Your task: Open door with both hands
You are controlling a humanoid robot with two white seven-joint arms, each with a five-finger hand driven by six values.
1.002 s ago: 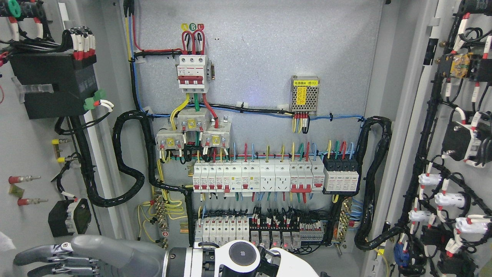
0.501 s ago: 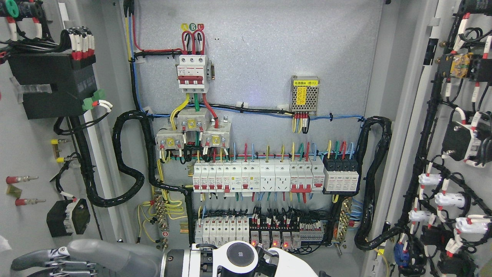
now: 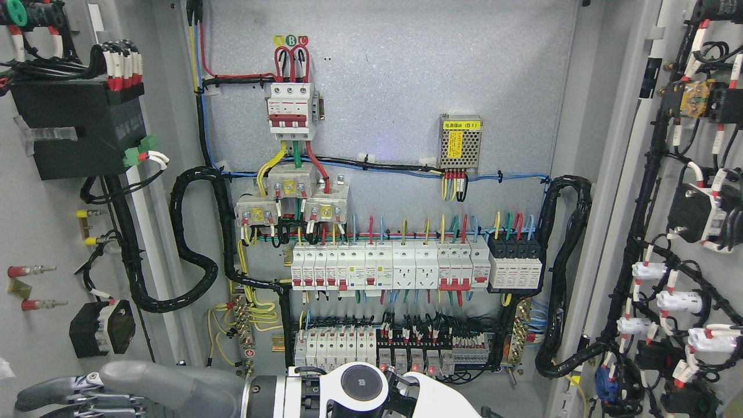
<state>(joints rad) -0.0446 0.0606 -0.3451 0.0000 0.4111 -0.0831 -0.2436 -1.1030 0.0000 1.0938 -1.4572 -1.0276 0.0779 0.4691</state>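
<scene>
Cabinet open: left door (image 3: 40,232) and right door (image 3: 691,174) both swung wide, wiring on their inner faces. Back panel (image 3: 406,87) carries a three-pole breaker (image 3: 292,110), power supply (image 3: 460,141) and breaker row (image 3: 389,266). One hand (image 3: 87,392) at lower left, grey fingers extended toward the left door; arm enters bottom centre
</scene>
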